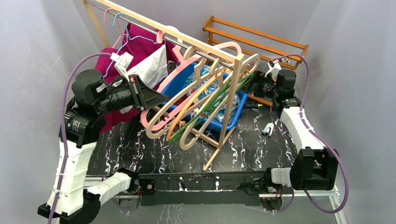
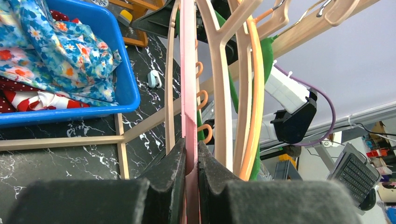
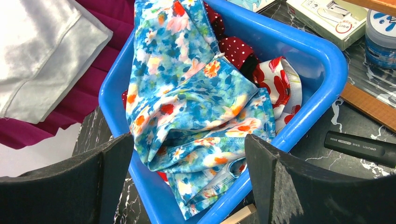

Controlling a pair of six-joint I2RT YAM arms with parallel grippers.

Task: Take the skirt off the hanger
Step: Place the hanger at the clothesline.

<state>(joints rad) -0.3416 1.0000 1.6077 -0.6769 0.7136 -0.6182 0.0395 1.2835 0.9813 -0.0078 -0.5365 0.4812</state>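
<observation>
My left gripper (image 1: pixel 159 99) is shut on the lower bar of a bare pink hanger (image 1: pixel 179 73) that hangs on the wooden rail. In the left wrist view the pink bar (image 2: pixel 188 93) runs up from between my closed fingers (image 2: pixel 190 154). A blue floral skirt (image 1: pixel 212 88) lies crumpled in the blue bin (image 1: pixel 233 119), on top of red-and-white clothes. My right gripper (image 1: pixel 256 86) is open and empty just above the bin's right side. In the right wrist view the skirt (image 3: pixel 196 98) lies below the gripper (image 3: pixel 187 140), draped over the bin rim (image 3: pixel 322 88).
Several empty beige, orange and green hangers (image 1: pixel 210 107) crowd the slanted wooden rail (image 1: pixel 187 39). A magenta garment (image 1: pixel 140 42) and a white one (image 1: pixel 152 67) hang at the left. A wooden rack (image 1: pixel 261 35) stands behind. A black marker (image 3: pixel 359 147) lies beside the bin.
</observation>
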